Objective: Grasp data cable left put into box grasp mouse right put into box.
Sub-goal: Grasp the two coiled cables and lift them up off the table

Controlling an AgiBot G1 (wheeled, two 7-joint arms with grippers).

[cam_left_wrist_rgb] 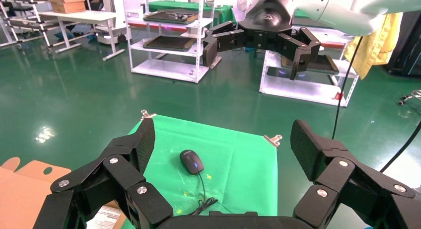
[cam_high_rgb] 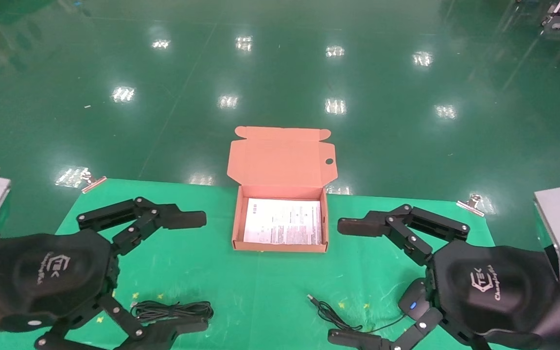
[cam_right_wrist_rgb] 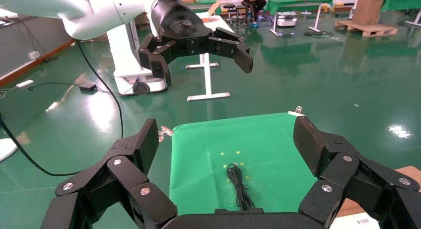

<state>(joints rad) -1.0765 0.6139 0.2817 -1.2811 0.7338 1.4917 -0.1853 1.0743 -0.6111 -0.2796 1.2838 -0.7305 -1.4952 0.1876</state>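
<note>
My left pincer and right pincer both gape, empty. The data cable, lower left, is a tied bundle. I judge a pinch could snag one strand and spill short of the box.

Glossy green floor dotted with reflected ceiling lights, white metal shelving racks seen across the hall, green-topped tables at twelve o'clock, cardboard stacked on a pallet nearby

Head view: looks forward and down on the green mat, box at frame centre.
Left wrist view: faces across the mat toward the mouse.
Right wrist view: faces back toward the data cable.
Shared: the mat.
</note>
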